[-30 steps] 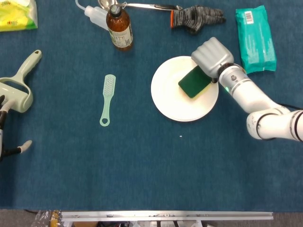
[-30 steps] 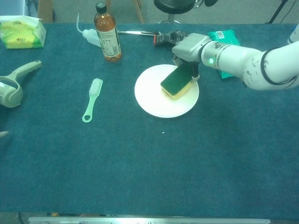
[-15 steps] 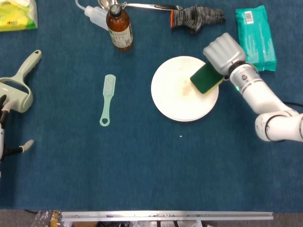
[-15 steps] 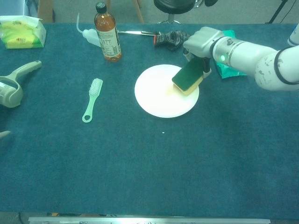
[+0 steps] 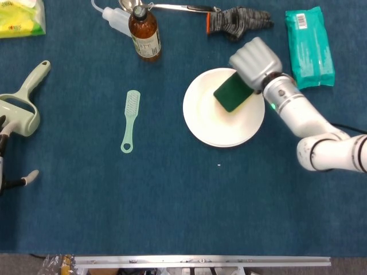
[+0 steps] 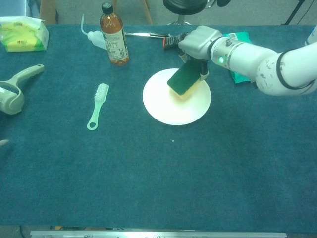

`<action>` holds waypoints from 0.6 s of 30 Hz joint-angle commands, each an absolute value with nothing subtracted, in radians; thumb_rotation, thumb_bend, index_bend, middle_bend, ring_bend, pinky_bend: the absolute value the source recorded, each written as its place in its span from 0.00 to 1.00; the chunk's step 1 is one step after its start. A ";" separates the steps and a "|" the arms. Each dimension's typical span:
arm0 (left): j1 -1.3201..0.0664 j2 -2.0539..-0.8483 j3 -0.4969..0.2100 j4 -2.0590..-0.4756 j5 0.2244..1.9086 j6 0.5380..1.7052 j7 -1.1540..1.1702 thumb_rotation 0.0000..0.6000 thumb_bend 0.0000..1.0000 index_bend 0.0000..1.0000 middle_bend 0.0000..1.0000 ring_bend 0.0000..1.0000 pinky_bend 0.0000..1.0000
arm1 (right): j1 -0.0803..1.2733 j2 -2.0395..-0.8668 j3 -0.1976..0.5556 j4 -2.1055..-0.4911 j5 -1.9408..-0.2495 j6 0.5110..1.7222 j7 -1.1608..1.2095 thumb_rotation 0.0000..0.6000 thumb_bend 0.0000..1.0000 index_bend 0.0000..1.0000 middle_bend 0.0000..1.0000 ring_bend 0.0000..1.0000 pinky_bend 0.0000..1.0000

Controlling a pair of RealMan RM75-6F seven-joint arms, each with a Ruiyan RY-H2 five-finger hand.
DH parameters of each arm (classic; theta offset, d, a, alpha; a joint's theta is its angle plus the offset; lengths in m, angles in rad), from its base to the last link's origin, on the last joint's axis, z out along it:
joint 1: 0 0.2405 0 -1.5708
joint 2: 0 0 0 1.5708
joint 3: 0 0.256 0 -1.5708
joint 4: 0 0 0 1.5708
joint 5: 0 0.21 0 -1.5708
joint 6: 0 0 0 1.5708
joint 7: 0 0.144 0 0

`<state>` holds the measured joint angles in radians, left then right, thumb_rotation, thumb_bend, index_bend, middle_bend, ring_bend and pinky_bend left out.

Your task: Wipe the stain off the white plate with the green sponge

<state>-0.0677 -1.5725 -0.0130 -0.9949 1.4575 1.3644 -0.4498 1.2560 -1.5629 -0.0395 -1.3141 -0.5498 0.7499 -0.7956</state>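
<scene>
Sponge (image 5: pixel 231 94) held in my right hand (image 5: pixel 256 64), just above far side of white plate (image 5: pixel 215 129). Rubbing step now. Next, I think: slide across middle, push down.

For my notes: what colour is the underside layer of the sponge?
Yellow, beneath the green top of the sponge; it shows best in the chest view.

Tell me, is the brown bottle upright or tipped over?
Upright. The brown bottle stands on the table with its dark cap on top, clear in the chest view.
</scene>
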 commanded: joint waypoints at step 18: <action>-0.071 -1.585 -0.012 -0.980 1.464 1.359 -0.462 1.00 0.09 0.11 0.00 0.04 0.28 | 1.211 -1.506 -0.097 -1.347 -0.498 0.785 -0.834 1.00 0.00 0.56 0.61 0.52 0.57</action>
<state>-0.0701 -1.5843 -0.0120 -0.9796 1.4645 1.3602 -0.4626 1.2175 -1.5189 -0.0956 -1.3334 -0.5044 0.7717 -0.8295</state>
